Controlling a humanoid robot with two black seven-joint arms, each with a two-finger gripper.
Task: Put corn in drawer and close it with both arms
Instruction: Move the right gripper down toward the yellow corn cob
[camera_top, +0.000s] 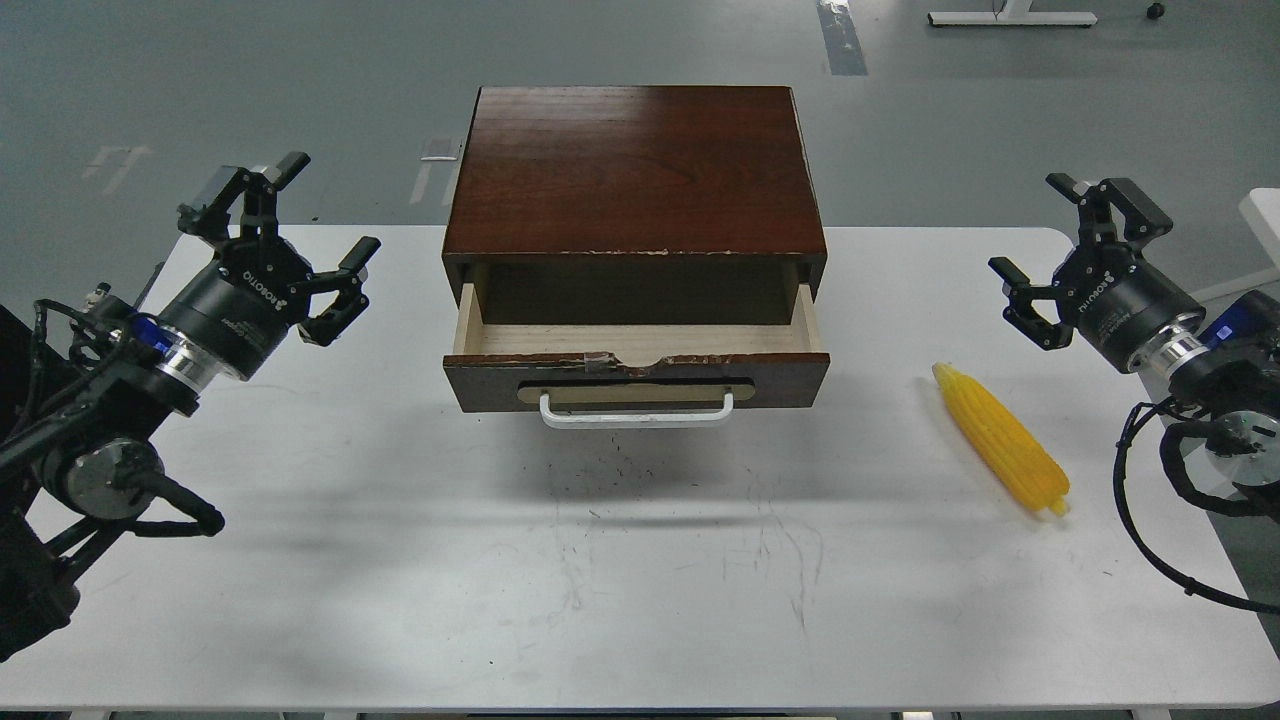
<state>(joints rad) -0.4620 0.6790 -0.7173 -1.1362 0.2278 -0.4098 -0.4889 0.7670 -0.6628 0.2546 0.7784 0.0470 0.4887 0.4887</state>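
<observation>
The corn (1002, 439), a bright yellow tapered ear, lies on the white table right of the cabinet, its tip pointing up-left. The drawer (637, 379) is pulled out of the dark wooden cabinet (636, 170); its pale wood inside shows nothing in it, and its chipped brown front carries a white bar handle (636, 412). My left gripper (300, 225) hovers open to the left of the cabinet, holding nothing. My right gripper (1055, 235) hovers open at the far right, above and slightly right of the corn, also holding nothing.
The white table (600, 580) spreads wide in front of the drawer, with scuff marks on it. Grey floor lies beyond its far edge. Cables hang from both arms near the table's sides.
</observation>
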